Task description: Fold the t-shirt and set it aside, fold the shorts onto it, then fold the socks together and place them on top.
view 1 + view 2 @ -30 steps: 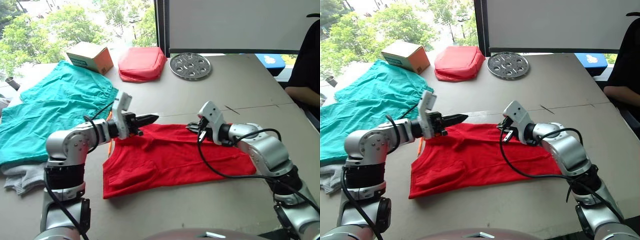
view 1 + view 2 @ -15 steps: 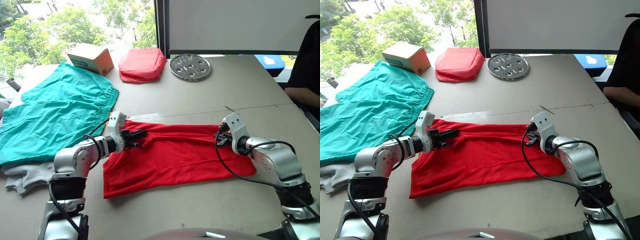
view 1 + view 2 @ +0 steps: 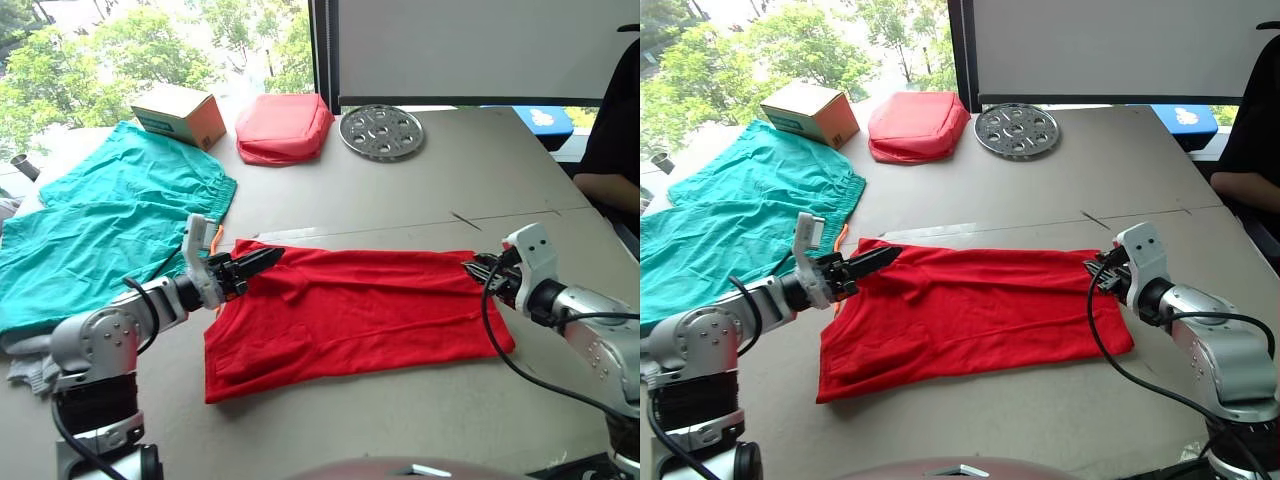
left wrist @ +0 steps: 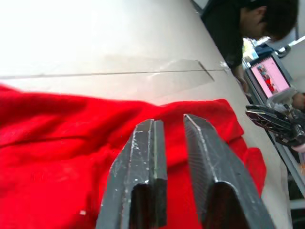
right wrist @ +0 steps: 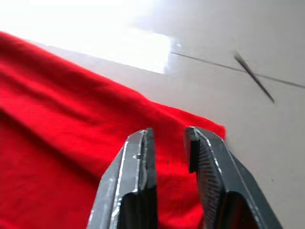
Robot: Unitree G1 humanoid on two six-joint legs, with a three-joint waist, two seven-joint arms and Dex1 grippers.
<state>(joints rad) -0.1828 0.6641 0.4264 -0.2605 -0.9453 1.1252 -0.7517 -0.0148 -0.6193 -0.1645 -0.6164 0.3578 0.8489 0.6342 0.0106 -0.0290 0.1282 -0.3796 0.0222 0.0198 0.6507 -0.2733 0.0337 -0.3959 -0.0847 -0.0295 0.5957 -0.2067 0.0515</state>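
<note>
Folding the t-shirt: it lies as a wide red band at frame centre, shorts upper left. Left gripper and right gripper sit at its far corners, fingers slightly apart, holding nothing. For a clean fold, I'd pinch both corners together, lift evenly, keep edges aligned.

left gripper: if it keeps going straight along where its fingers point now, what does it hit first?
Most likely the t-shirt. The left gripper sits low over its far left corner, pointing along the cloth toward the right gripper. Height above the cloth is unclear, so it may skim it.
</note>
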